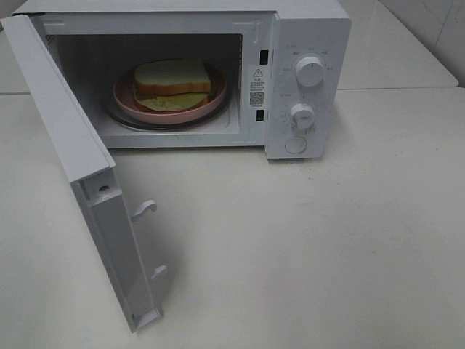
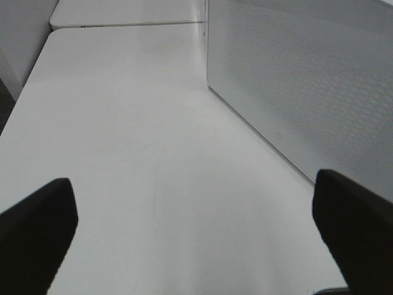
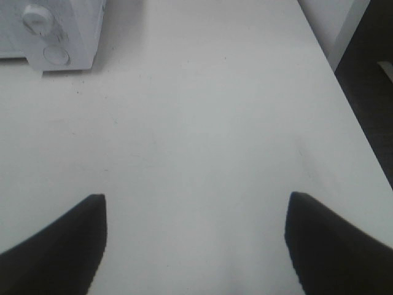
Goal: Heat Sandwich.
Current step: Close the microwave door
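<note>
- Both left gripper (image 2: 196, 232) and right gripper (image 3: 196, 246) gape wide and hold nothing; only dark fingertips (image 2: 37, 236) show, cut off at the edges.
- Inside the open microwave (image 1: 309, 43), sandwich (image 1: 173, 78) lies on plate (image 1: 125, 96), filling mostly hidden.

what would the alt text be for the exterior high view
A white microwave stands on a white table with its door swung wide open. Inside, a sandwich lies on a round pink plate.
</note>
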### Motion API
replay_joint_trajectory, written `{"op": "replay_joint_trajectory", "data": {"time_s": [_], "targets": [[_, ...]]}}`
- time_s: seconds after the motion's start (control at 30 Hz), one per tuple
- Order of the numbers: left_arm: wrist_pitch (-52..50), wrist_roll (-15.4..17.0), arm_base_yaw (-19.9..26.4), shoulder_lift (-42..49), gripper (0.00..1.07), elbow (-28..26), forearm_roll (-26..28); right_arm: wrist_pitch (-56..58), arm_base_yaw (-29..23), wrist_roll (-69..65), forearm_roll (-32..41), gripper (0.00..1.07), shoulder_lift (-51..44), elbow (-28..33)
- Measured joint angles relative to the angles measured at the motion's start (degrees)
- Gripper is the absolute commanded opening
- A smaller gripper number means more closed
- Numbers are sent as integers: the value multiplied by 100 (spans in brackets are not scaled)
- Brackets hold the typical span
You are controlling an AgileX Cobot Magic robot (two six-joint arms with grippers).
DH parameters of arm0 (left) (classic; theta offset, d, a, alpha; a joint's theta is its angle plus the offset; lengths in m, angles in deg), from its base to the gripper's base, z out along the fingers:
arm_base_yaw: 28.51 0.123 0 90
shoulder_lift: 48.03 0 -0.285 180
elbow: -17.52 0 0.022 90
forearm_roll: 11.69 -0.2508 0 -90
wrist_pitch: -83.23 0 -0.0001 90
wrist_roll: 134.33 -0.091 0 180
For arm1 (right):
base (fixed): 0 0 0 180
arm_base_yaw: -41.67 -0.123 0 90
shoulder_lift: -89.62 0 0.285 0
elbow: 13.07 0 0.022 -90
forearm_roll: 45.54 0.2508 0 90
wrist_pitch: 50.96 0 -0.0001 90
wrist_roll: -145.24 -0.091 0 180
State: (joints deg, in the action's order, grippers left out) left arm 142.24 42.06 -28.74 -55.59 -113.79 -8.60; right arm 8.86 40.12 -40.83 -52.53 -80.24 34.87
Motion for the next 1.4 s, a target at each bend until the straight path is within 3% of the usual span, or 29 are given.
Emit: {"op": "replay_joint_trajectory", "data": {"time_s": [0.3, 1.4], "targets": [[0, 0, 0, 0, 100, 0, 0, 6, 11, 304, 361, 76, -258, 6], [0, 0, 0, 0, 100, 0, 0, 6, 11, 321, 367, 76, -258, 6]]}}
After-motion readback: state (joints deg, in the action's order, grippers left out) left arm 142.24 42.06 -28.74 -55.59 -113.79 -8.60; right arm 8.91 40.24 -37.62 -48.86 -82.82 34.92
